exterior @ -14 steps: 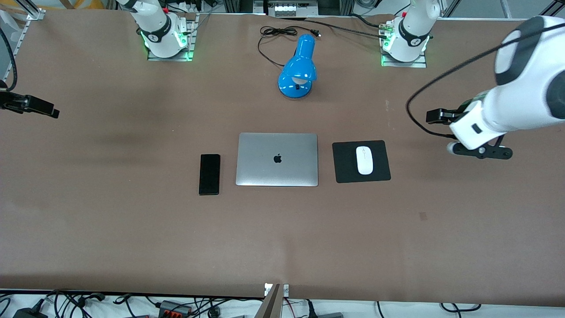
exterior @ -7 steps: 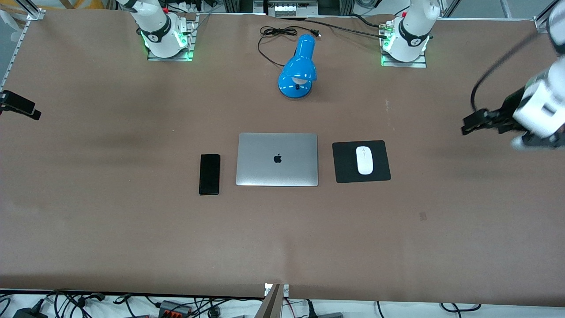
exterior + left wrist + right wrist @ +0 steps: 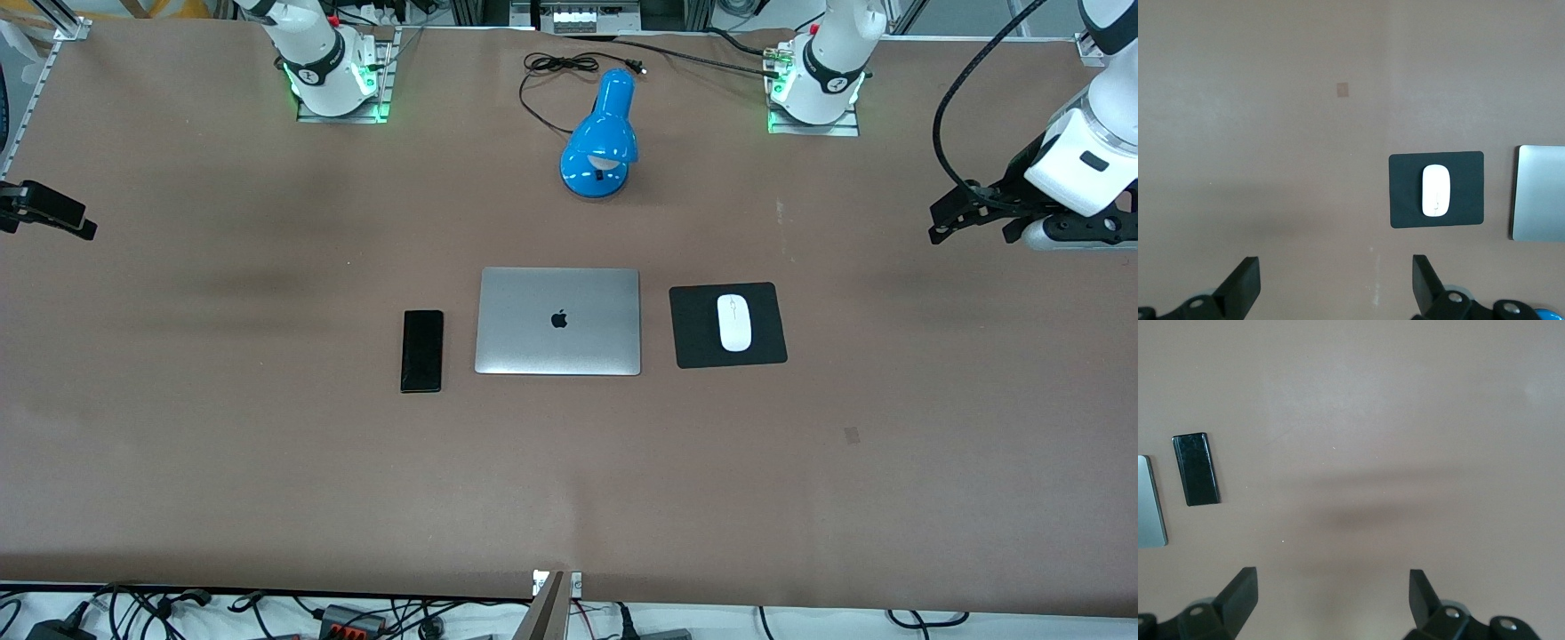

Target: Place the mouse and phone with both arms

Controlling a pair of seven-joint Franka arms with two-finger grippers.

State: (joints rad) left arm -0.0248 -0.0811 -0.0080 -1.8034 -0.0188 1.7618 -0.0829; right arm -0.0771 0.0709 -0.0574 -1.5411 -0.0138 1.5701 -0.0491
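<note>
We see the mouse [image 3: 734, 322] lying on the black pad [image 3: 689, 342], beside the closed laptop [image 3: 558, 321]; the phone [image 3: 422, 350] lies flat on the table [image 3: 267, 462] at the laptop's other edge. Left gripper [image 3: 944, 222] hangs over bare table at its own end, fingers [image 3: 1243, 288] spread wide, holding nothing. Right gripper [image 3: 67, 216] likewise at its end, fingers [image 3: 1239, 593] wide apart, empty.

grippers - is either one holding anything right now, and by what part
Nothing is held. The left gripper and right gripper are both open over bare table; the mouse and phone lie untouched.
</note>
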